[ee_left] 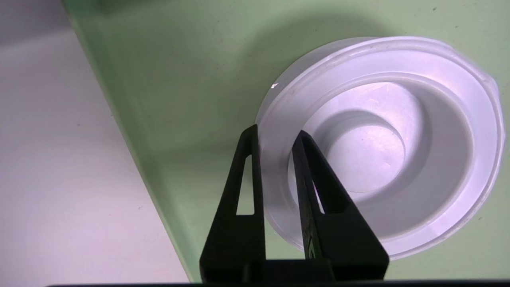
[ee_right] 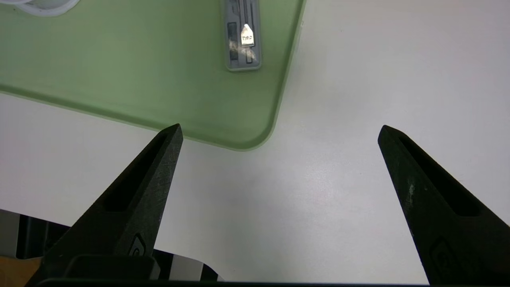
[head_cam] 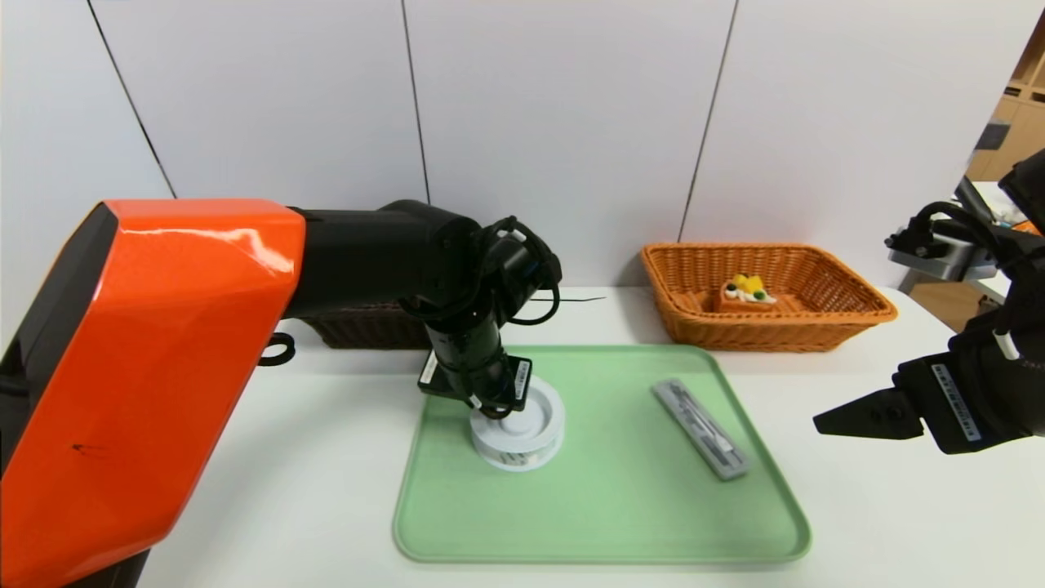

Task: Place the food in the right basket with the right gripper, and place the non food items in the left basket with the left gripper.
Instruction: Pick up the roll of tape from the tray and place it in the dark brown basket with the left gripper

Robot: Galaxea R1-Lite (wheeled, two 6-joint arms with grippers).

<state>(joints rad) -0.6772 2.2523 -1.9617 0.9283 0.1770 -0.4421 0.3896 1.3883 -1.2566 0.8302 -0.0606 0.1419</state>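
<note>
A white round plastic container lies on the left part of the green tray. My left gripper is shut on its rim, one finger outside the wall and one inside. A grey flat case lies on the tray's right part. A piece of toy food sits in the orange right basket. The dark left basket shows behind my left arm, mostly hidden. My right gripper hangs open over bare table to the right of the tray.
The white table extends around the tray, with bare surface to the right and front. Grey wall panels stand behind the baskets. My orange left arm shell fills the near left.
</note>
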